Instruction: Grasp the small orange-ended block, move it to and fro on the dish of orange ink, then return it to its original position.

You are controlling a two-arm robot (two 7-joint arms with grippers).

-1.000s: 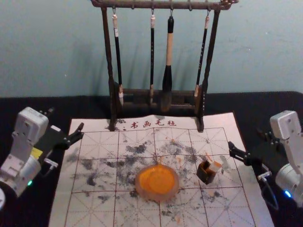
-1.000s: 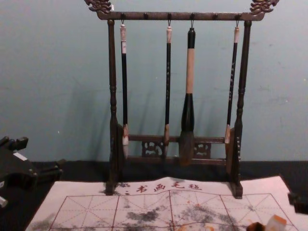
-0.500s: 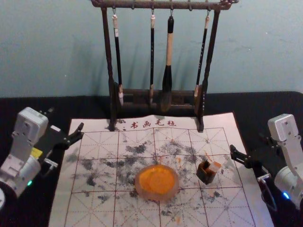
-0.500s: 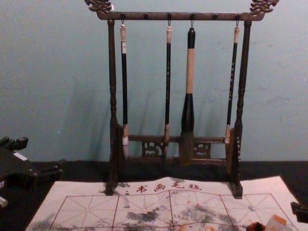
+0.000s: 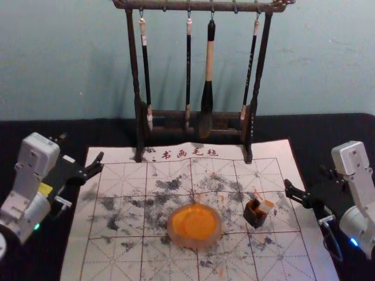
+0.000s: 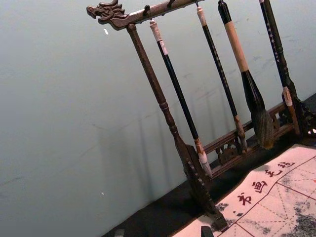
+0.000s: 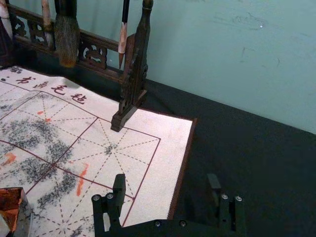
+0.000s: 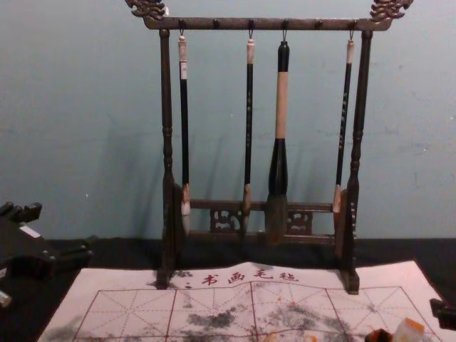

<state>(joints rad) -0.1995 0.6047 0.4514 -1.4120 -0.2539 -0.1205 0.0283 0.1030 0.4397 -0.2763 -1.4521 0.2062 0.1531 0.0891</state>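
1. The grasp seems due: the orange-ended block (image 5: 265, 206) is tilted in a dark, square-sided box (image 5: 253, 219), at three o'clock from the round dish (image 5: 195, 243).
2. The right gripper (image 7: 166, 185), fingers spread and empty, is placed at two o'clock from the box; an inward, lowering reach is called for.
3. The left gripper (image 6: 163, 232) is parked at ten o'clock, fingers parted.
4. Glossy orange ink (image 5: 195, 223) is ringed by a pale rim; the felt mat (image 5: 275, 150) is blotched grey.

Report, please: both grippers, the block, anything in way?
Left gripper open, left side. Right gripper open, right side. Block in dark box, nothing seen blocking it.
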